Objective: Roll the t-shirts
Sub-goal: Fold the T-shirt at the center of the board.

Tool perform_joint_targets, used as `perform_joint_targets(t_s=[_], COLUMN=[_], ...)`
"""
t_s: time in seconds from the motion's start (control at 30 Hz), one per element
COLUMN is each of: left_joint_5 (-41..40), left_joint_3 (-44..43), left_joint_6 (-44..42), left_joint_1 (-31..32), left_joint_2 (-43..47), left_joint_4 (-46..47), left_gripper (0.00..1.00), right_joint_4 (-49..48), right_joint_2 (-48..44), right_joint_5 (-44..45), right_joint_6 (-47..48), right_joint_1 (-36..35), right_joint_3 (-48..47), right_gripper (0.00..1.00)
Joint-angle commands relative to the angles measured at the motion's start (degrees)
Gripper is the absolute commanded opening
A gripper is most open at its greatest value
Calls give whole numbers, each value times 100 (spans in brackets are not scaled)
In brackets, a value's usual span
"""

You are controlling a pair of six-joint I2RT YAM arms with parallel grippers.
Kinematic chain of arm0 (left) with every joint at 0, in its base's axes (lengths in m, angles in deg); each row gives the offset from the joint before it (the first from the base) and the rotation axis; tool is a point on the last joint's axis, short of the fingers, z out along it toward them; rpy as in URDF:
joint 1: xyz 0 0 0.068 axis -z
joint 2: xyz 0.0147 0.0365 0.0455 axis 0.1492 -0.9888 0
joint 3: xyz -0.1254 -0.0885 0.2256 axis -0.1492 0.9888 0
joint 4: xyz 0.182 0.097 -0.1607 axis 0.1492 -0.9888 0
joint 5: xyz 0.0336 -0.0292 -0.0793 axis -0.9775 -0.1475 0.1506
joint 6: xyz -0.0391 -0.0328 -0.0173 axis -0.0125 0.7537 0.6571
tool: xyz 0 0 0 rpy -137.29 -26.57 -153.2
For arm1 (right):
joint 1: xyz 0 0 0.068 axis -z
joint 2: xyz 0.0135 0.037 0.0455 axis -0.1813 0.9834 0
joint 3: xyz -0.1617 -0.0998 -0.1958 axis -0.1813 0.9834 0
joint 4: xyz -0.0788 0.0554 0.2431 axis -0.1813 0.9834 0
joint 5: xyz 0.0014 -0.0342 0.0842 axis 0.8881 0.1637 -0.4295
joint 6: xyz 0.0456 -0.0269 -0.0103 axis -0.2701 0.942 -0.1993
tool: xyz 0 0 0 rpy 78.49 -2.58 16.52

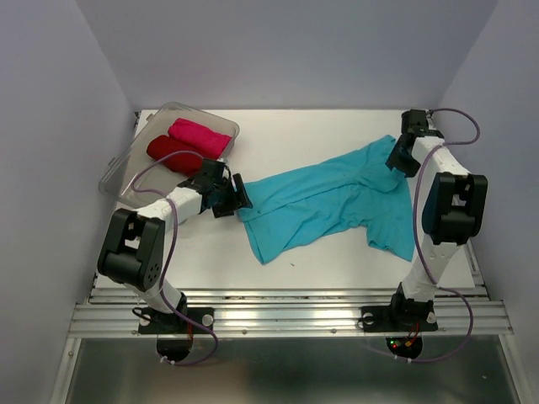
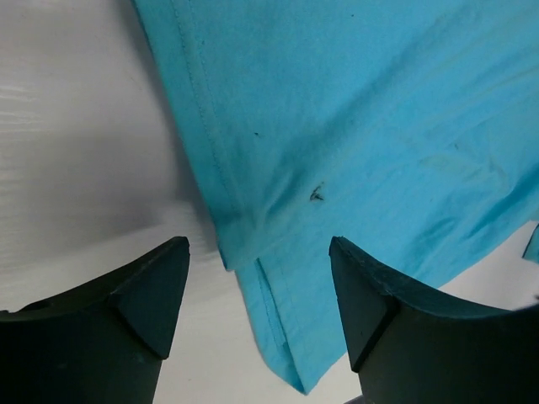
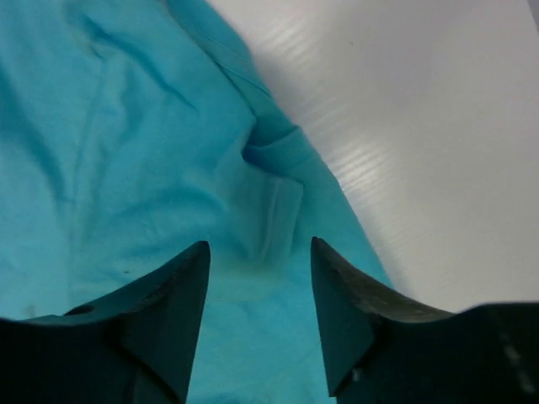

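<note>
A turquoise-blue t-shirt [image 1: 337, 206] lies spread and wrinkled across the middle of the white table [image 1: 337, 265]. My left gripper [image 1: 241, 198] sits at the shirt's left edge. In the left wrist view its jaws stand open [image 2: 259, 278], with a hemmed corner of the shirt [image 2: 362, 109] lying loose between and below them. My right gripper [image 1: 394, 156] is over the shirt's far right corner. Its jaws are also open [image 3: 259, 278], over a small fold of the cloth [image 3: 126, 151]. A dark red t-shirt [image 1: 173, 153] and a bright pink t-shirt [image 1: 200, 136] lie rolled in the tub.
A clear plastic tub [image 1: 118, 172] stands at the table's far left, just behind my left arm. Bare table shows left of the hem [image 2: 76, 126] and right of the cloth [image 3: 421, 126]. Pale walls close in on three sides.
</note>
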Motion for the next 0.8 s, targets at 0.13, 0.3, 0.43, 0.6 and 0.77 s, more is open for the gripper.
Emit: perform_joint_targets(t_s=[0.13,0.3,0.43,0.6,0.77], left_joint_5=[-856,-779,-585,-514,-505], left_joint_3=[-936,-1412,-1527,-1562,-1509], left_joint_6=[-436,-481,-367,-349,-349], left_joint_1=[119,259,321,391,400], left_joint_2=[340,113,-108,-310,-372], left_joint_4=[-696,-654,-513,-478,-469], left_gripper=[82,80,80,79,78], right_joint_4=[-684,-1036,-1396,-1634,-1740], right_joint_2=[-633,-950,-1056,-916,-766], right_joint_5=[755,-376,-986,-1345,-1487], right_joint_6=[-297,-533,-753,-903,-930], right_joint_1=[50,50,50,50,50], right_joint_3=[669,1195,1801,2075,2128], right_gripper=[65,61,60,56,50])
